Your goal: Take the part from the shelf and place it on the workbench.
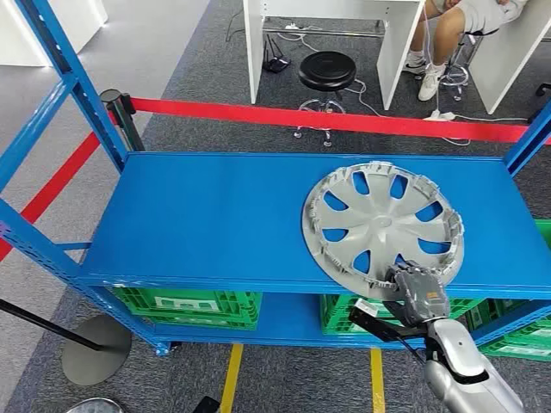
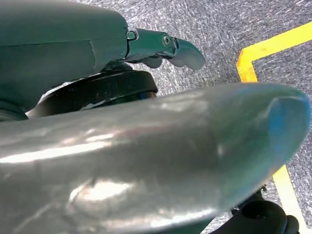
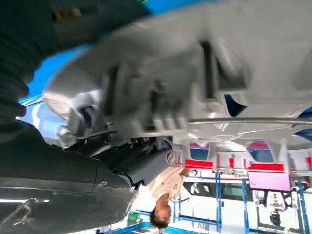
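Observation:
The part is a silver hubcap (image 1: 380, 219) lying flat on the right half of the blue shelf board (image 1: 207, 215), its near rim reaching the board's front edge. My right hand (image 1: 419, 292) comes up from below and grips that near rim. In the right wrist view the hubcap's rim (image 3: 257, 58) looms close and blurred, with my dark fingers (image 3: 140, 156) closed against it. My left hand (image 2: 147, 141) hangs over grey carpet, holding nothing, its fingers (image 2: 165, 46) stretched out.
Green crates (image 1: 188, 305) sit on the shelf level below. Blue uprights (image 1: 71, 77) frame the rack at both ends. Behind it run a red barrier tape (image 1: 325, 116), a black stool (image 1: 327, 70) and white desks with a seated person (image 1: 455, 26). Yellow floor lines (image 2: 257, 48) mark the carpet.

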Controlling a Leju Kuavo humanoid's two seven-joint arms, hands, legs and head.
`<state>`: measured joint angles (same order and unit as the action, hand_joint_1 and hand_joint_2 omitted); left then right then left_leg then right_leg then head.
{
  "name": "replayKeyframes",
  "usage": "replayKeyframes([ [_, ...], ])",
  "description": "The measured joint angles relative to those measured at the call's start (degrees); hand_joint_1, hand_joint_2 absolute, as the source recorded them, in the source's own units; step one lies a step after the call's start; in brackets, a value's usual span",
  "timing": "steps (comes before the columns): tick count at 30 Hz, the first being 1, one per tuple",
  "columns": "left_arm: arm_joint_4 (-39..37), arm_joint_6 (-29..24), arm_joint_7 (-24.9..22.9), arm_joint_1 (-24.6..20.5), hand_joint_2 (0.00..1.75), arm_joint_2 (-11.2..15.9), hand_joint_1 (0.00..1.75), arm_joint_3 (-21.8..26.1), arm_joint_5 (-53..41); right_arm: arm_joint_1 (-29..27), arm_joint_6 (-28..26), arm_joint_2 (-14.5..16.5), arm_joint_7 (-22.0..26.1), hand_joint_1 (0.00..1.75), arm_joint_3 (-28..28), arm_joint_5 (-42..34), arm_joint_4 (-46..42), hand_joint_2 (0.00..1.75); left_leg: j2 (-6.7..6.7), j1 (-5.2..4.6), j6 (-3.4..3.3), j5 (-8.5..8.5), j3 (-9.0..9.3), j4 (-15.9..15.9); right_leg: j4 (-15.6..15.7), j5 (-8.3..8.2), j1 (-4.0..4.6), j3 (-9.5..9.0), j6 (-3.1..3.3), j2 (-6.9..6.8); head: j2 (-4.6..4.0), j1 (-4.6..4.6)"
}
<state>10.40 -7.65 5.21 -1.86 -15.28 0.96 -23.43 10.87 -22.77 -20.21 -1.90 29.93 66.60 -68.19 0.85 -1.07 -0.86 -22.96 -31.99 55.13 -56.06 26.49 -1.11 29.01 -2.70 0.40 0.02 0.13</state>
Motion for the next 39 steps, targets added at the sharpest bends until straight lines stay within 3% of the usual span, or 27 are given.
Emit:
replayKeyframes([
  [4,0.00,-0.06,0.19,0.01,0.00,0.00,0.00,0.03,-0.13,-0.13,-0.20,-0.09,0.14,1.75,0.08,-0.07,-0.27,1.75,0.00,-0.01,0.00,0.00,0.00,0.00,0.00,0.00,-0.01,0.01,0.00,0.00,0.00,0.00],
  [8,0.00,-0.93,1.67,0.10,1.75,-0.02,0.00,0.04,-0.72,-1.10,-2.43,-0.44,0.34,1.75,0.12,0.73,-2.42,1.75,0.00,-0.01,0.00,0.00,-0.01,0.00,0.00,0.00,-0.01,0.02,0.00,0.00,0.00,0.00],
  [21,0.00,-2.99,3.54,0.12,1.75,-0.34,0.00,0.01,-1.90,-5.13,-6.29,-0.97,0.56,1.75,0.45,4.63,-9.01,1.75,-0.01,-0.01,0.00,0.00,-0.06,0.00,0.00,0.00,0.00,0.03,-0.01,0.02,0.00,-0.01],
  [35,0.01,-5.94,5.96,-0.20,1.75,-0.98,0.00,0.00,-2.53,-5.26,-15.46,-0.03,-0.67,1.75,4.39,21.67,-21.04,1.75,-0.02,0.02,0.00,0.00,-0.14,0.00,-0.01,0.00,0.03,0.11,-0.01,0.00,0.00,-0.01],
  [39,0.00,-7.75,9.05,-0.21,1.75,-1.00,0.00,-0.01,-3.39,-6.48,-15.68,0.09,3.76,1.75,3.23,22.98,-26.10,1.75,-0.02,0.01,0.00,0.00,-0.23,0.00,-0.01,-0.01,0.02,0.19,-0.01,-0.01,0.00,-0.01],
])
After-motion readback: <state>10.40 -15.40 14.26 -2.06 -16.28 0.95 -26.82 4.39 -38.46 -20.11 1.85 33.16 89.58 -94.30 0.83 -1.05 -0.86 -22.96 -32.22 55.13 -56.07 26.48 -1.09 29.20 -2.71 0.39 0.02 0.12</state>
